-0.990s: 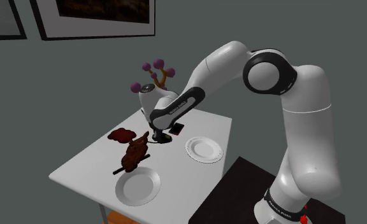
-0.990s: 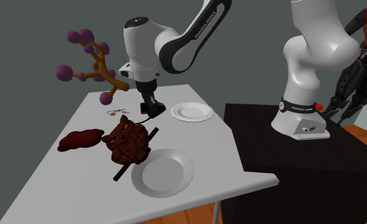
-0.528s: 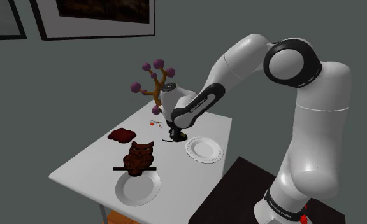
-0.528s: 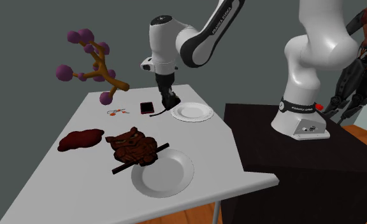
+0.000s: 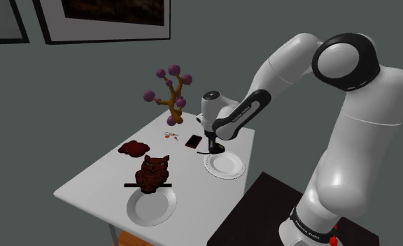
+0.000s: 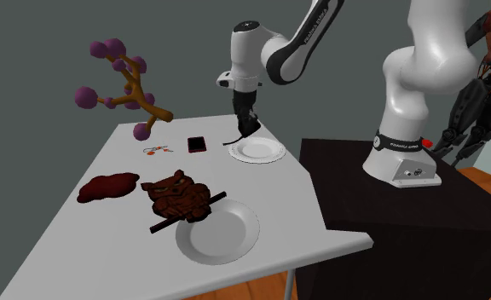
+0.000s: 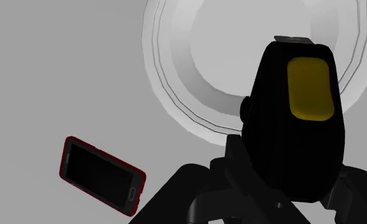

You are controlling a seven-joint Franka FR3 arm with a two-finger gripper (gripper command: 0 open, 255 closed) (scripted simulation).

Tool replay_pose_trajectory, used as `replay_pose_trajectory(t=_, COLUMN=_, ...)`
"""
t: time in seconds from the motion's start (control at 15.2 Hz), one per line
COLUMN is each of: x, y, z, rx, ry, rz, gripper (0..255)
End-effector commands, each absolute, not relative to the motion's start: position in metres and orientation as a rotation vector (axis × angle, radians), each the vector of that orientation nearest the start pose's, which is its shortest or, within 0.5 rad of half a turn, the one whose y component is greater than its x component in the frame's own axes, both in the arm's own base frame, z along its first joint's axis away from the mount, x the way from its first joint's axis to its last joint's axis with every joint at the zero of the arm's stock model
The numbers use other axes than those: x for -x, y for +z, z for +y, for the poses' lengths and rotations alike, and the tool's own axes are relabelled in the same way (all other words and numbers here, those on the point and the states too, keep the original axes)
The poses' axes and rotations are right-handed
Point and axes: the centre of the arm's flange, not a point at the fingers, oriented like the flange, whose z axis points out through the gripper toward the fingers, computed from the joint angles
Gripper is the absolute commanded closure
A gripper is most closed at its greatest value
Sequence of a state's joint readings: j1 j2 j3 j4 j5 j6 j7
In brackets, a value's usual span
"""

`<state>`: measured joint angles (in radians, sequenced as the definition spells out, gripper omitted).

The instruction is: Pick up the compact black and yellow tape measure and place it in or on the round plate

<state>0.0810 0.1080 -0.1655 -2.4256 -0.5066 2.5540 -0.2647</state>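
the black tape measure (image 7: 296,135) with a yellow patch hangs clasped between the fingers of the gripper (image 5: 215,147), over the rim of the small round white plate (image 7: 170,95). a red-cased phone (image 7: 101,173) lies beside that plate on the white table (image 5: 95,183).

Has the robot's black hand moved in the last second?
Yes. The black hand, clasping the black and yellow tape measure, went toward the second exterior view's right, from the red-edged phone to the far white round plate.
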Motion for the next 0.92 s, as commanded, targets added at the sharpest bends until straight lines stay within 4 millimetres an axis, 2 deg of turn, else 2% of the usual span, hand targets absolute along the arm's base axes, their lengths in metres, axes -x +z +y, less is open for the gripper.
replay_pose_trajectory(t=0.0, x=-0.473, y=0.266, z=-0.054, rx=3.284, ry=0.059, rz=-1.024, gripper=255)
replay_pose_trajectory(t=0.4, x=-0.422, y=0.27, z=-0.117, rx=3.284, ry=0.059, rz=-1.024, gripper=255)
replay_pose_trajectory(t=0.86, x=-0.422, y=0.233, z=-0.117, rx=3.284, ry=0.059, rz=-1.024, gripper=255)
